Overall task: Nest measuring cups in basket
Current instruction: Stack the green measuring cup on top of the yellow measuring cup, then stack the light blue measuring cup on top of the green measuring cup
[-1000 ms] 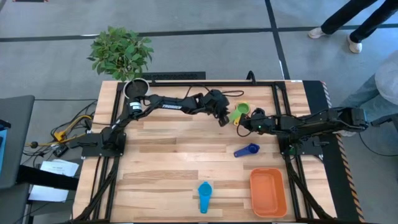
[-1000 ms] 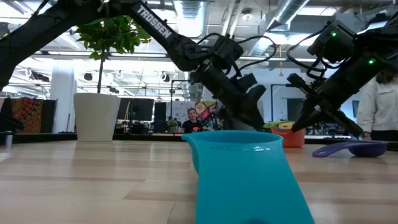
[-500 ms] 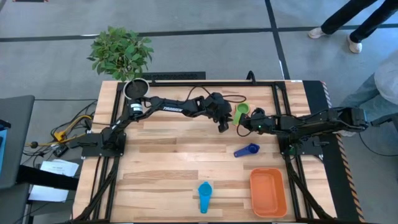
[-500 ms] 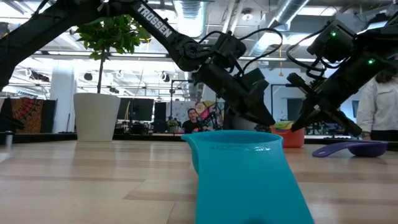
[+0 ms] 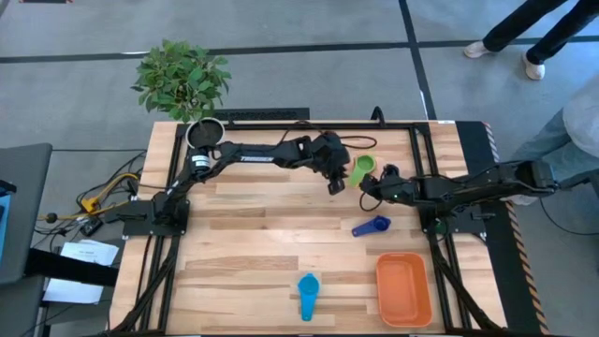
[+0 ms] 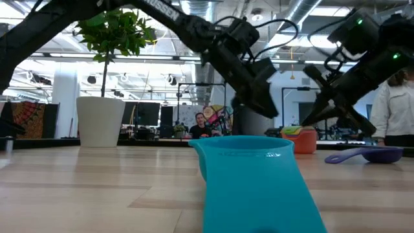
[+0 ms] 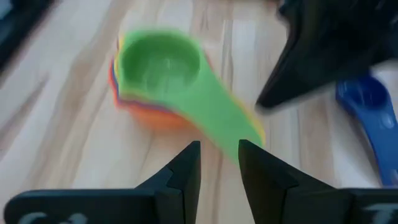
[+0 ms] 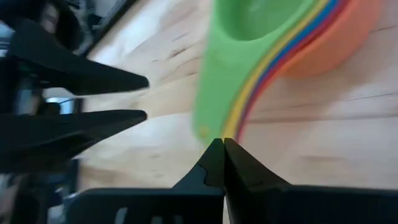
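Note:
A nested stack of measuring cups, green on top with yellow, red, blue and orange rims under it, sits on its base near the table's far edge. My left gripper hangs just left of the stack, above the table, open by a narrow gap. My right gripper is shut, with its tips at the stack's handles. A dark blue cup and a light blue cup lie loose on the table. The orange basket sits at the near right. My right gripper points its shut fingertips at the free end of the stacked handles, coming slanting from the table's right. Whether they touch the handles, I cannot tell. The stack rests on the table.
A white plant pot with a leafy plant stands at the far left corner. Bare wood lies between the stack and the basket, apart from the dark blue cup. People stand beyond the table's far right edge.
My left gripper has risen from the table beside the stack. My right gripper has also lifted a little. The stack has stayed where it was.

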Controlling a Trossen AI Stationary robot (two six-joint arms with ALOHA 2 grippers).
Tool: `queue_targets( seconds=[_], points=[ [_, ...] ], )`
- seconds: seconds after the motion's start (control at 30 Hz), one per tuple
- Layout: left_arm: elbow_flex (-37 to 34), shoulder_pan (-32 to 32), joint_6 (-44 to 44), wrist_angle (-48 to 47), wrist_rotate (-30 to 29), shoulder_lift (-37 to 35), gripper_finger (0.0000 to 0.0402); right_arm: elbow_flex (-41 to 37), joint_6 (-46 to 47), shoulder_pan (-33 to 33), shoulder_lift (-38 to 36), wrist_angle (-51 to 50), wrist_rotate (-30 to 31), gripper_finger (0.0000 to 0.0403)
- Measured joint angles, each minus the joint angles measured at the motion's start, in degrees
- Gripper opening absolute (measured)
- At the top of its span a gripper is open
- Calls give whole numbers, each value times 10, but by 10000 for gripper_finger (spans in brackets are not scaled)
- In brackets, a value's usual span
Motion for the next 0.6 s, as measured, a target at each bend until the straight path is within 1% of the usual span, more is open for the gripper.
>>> queue_targets(
  seconds=[0.03,0.1,0.3,0.37,0.47,0.6],
  points=[
    [3,0,0,-26,-3,-6,92,0,0,8,-7,1,4,14],
    [7,-4,-8,-34,-10,-17,81,0,0,26,-22,-7,14,15],
    [7,-28,-36,-78,-10,-66,18,0,0,101,-65,-16,60,14],
    [7,-41,-54,-106,-10,-73,5,0,0,133,-75,-20,78,16],
    [7,-68,-85,-158,-13,-75,7,0,0,184,-85,-19,102,18],
    [7,-128,-135,-220,-30,-75,20,0,0,252,-88,-16,134,19]
  ],
)
